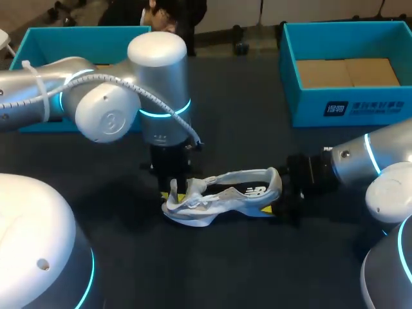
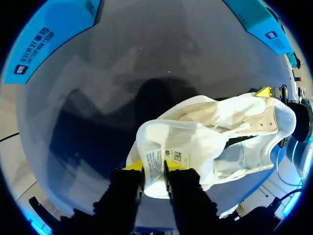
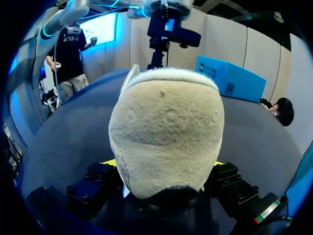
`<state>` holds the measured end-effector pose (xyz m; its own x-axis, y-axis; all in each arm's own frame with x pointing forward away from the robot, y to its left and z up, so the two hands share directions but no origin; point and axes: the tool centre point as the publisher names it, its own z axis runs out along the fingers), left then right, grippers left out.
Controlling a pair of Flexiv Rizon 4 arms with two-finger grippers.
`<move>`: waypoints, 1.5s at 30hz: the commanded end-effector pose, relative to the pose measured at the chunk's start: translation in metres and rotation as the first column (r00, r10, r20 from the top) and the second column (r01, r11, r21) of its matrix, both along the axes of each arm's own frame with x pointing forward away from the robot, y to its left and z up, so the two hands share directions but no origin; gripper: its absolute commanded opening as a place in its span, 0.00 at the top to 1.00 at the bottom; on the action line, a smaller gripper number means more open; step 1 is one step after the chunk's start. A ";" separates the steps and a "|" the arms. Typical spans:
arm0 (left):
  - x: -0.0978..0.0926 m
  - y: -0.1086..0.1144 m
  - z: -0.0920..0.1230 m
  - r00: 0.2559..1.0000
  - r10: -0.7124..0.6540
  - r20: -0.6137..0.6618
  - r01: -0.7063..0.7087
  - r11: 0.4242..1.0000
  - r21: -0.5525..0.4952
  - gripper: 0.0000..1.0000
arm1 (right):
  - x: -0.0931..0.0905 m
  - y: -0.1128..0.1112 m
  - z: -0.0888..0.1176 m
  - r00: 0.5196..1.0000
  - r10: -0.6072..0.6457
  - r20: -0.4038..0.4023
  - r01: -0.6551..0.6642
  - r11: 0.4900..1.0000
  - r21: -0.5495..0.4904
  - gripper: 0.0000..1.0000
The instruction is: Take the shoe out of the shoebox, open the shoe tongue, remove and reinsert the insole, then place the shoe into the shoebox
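Dark tabletop [image 1: 244, 129] fills the head view, and on it, low and just right of centre, our two arms meet at the shoe [image 1: 241, 187]. We start with our left gripper [image 2: 154, 170]: in its wrist view the two yellow tips are pressed in from either side on the white tongue [image 2: 171, 142], pinching the end that carries the printed labels, so this gripper is clenched on the tongue, which stands pulled away from the mouth of the shoe. In the head view the same gripper [image 1: 174, 190] points straight down at the left end of the shoe, hanging from our left arm [image 1: 96, 96], which comes in from the left edge and covers much of the upper left. Our right gripper [image 3: 164, 166] has the rounded, pale heel filling the gap between its fingers, a sliver of yellow showing against each side, so it is clamped on the heel of the shoe. Seen from above, that gripper [image 1: 283, 199] lies level at the shoe's right end, on our right arm [image 1: 373, 161] entering from the right edge. Between the two grippers the shoe is upright, sole down, outside any box. Well apart from it, one teal shoebox [image 1: 347, 106] with a cardboard floor sits in the upper right, and a second teal box [image 1: 29, 48] in the upper left, partly behind our left arm.
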<state>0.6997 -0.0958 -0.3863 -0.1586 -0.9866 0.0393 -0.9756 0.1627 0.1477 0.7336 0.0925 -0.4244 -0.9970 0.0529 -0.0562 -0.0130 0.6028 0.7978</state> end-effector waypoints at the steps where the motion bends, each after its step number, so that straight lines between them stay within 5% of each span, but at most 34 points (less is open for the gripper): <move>1: -0.002 0.005 -0.001 1.000 0.004 0.006 -0.004 1.000 -0.015 0.11 | -0.002 0.001 -0.001 1.000 -0.002 0.001 0.002 1.000 -0.004 1.00; 3: -0.002 0.006 0.001 1.000 0.008 0.008 -0.008 1.000 -0.018 0.00 | -0.002 0.001 -0.001 1.000 -0.002 0.001 0.002 1.000 -0.004 1.00; 18: 0.001 0.007 0.029 0.999 -0.017 0.046 0.020 0.998 -0.056 0.00 | -0.002 0.001 -0.001 1.000 -0.002 0.001 0.002 1.000 -0.004 1.00; 24: 0.007 0.001 0.051 0.988 -0.133 0.080 0.142 0.983 -0.120 0.00 | -0.002 0.001 -0.001 1.000 -0.002 0.001 0.002 1.000 -0.004 1.00; 31: 0.015 -0.019 0.082 0.900 -0.392 0.191 0.417 0.901 -0.117 0.00 | -0.002 0.001 -0.001 1.000 -0.002 0.001 0.002 1.000 -0.004 1.00; 45: 0.042 -0.050 0.138 0.675 -0.684 0.277 0.723 0.687 -0.067 0.00 | -0.002 0.001 -0.001 1.000 -0.002 0.001 0.002 1.000 -0.004 1.00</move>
